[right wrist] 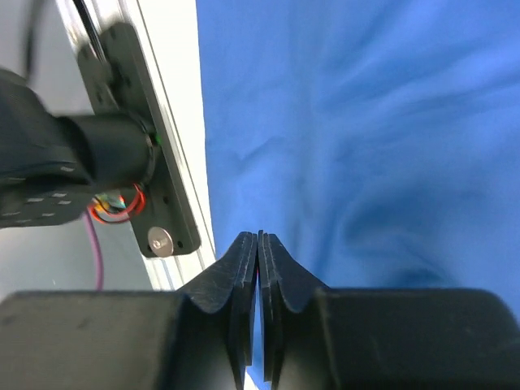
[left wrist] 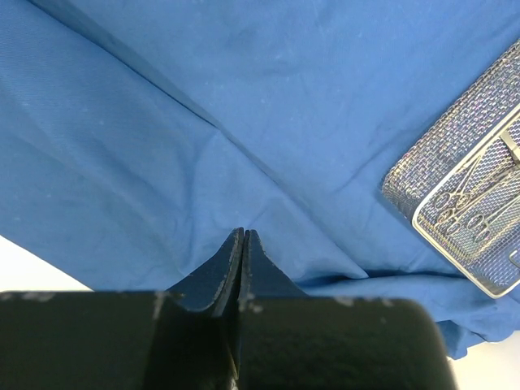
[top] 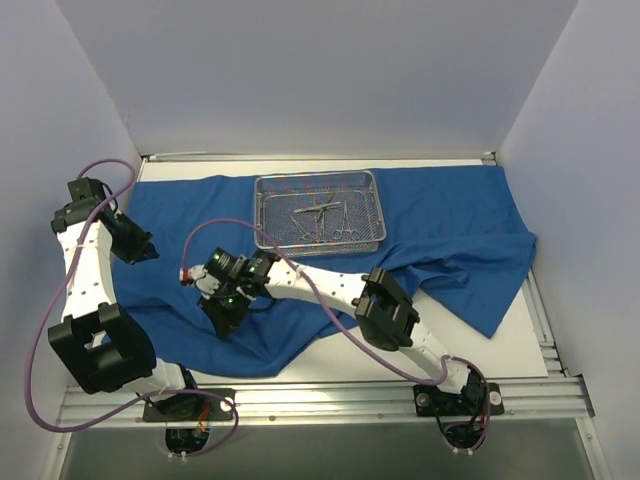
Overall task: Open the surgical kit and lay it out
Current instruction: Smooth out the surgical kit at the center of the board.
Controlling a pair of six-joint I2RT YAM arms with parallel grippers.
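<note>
- Plainly, the right gripper [right wrist: 258,237] has its fingers [right wrist: 240,264] pressed together with no cloth showing between them. It hangs over the near-left edge of the cloth [right wrist: 366,122], where the blue meets the white table [right wrist: 191,122] and the metal rail [right wrist: 130,73]. My guess is that it is there to work that hem.
- The left gripper [left wrist: 244,234] also has its fingers pressed flat against each other and pinches nothing. It points down at a long crease in the cloth on the left side, probably to be ready for a fold there.
- The right arm reaches across from its own side to the front left, so both grippers are near the same half of the cloth, though apart from each other.
- The cloth lies open across most of the table. It is rumpled, with folds bunched at the right and a ragged front edge, so smoothing looks unfinished.
- The tray [top: 318,176] sits uncovered on the cloth toward the far middle, clear of both grippers.
- The instruments [top: 322,220] lie together inside the tray, and none is set out on the cloth. Laying them out appears to be the remaining part.
</note>
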